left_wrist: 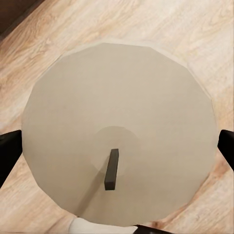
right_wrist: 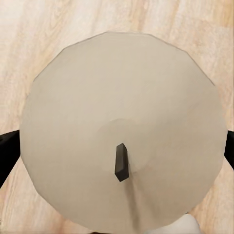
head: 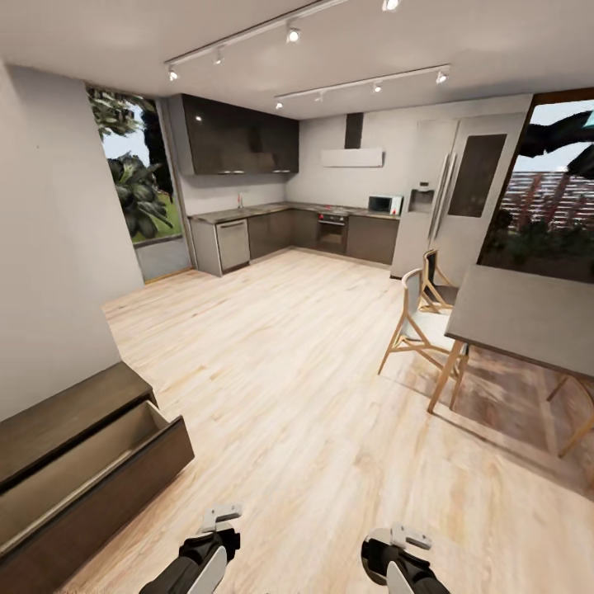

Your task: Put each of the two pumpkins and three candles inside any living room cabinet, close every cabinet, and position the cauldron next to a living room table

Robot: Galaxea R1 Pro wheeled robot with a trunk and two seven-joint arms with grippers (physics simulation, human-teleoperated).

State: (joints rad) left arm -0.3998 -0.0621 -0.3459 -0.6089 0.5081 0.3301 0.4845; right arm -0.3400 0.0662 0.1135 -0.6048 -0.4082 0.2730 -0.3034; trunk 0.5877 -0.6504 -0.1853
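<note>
Holding candles (left_wrist: 117, 131), both end effectors, cabinet (head: 82, 462) drawer open

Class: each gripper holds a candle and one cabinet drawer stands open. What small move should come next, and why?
Probably turn left toward the open drawer of the cabinet. The left gripper clasps a candle, and the right gripper another candle; the drawer lies off to the left.

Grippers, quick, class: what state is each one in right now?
Left gripper: shut on a candle.
Right gripper: shut on another candle.
</note>
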